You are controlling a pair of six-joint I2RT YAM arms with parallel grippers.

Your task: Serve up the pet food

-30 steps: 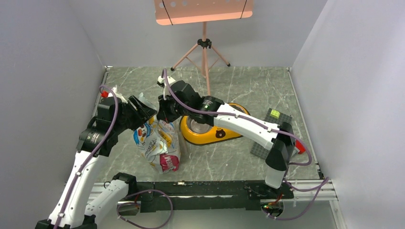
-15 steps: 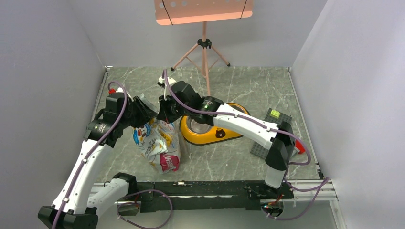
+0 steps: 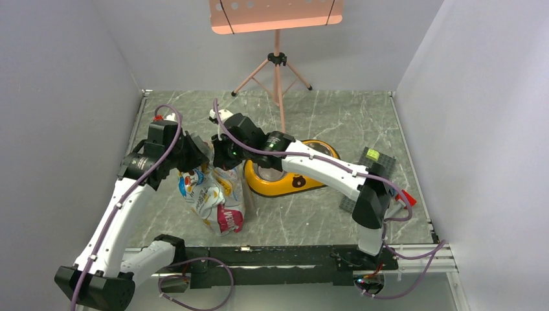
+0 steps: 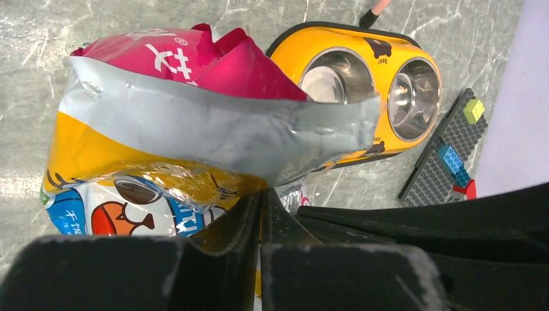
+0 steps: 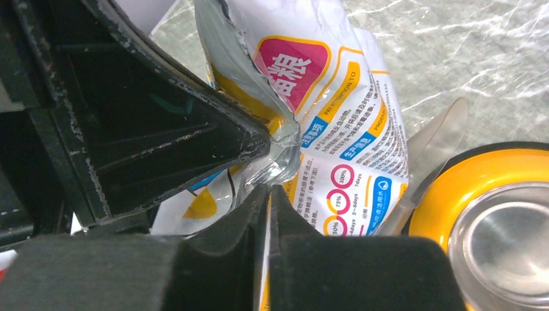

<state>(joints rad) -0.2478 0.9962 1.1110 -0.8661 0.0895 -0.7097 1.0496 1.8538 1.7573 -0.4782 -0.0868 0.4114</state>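
Observation:
The crinkly white-and-yellow pet food bag (image 3: 213, 197) stands left of centre on the table, its red-magenta band at the bottom. No kibble shows; the pet food is hidden inside. My left gripper (image 3: 198, 159) is shut on the left lip of the bag's torn top, with the thin film of the bag (image 4: 194, 123) pinched between its fingertips (image 4: 262, 194). From the other side, my right gripper (image 3: 221, 155) is shut on the opposite lip of the bag (image 5: 343, 129), its fingertips (image 5: 268, 191) closed on the film. The two grippers nearly touch.
The yellow double-bowl feeder (image 3: 285, 175) lies just right of the bag, its steel bowls (image 4: 336, 71) showing nothing inside. A grey studded baseplate (image 3: 369, 175) with small bricks sits at the right. A pink music stand (image 3: 277, 65) rises at the back. Grey walls close in on three sides.
My left gripper moved slightly down at the bag's top and shut on its left lip. My right gripper kept its grip and shifted slightly down.

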